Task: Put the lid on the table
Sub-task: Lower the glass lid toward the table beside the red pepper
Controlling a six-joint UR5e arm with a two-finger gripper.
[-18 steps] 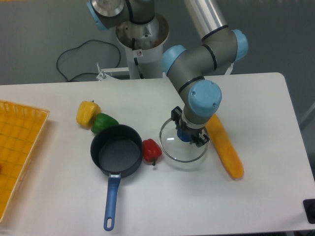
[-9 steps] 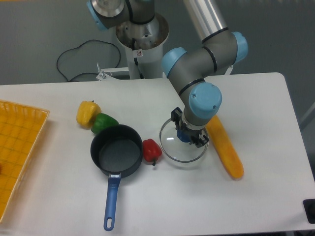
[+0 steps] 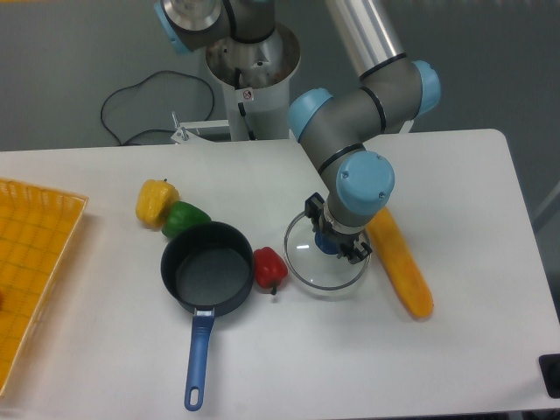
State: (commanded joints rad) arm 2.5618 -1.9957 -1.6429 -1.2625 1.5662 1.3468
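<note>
The pan (image 3: 206, 279) stands empty, its lid (image 3: 319, 265) held just above the desk (image 3: 455, 192). The pincer (image 3: 331, 242) covers the lid's knob; its grip holds the lid.

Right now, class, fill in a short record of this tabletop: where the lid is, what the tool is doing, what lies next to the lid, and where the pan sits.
lid: hanging just above the table, off the pan
tool: directly over the lid's centre; holding the lid
left of lid: red pepper
right of lid: long yellow vegetable
pan: empty, left of the red pepper, blue handle pointing to the front edge
</note>
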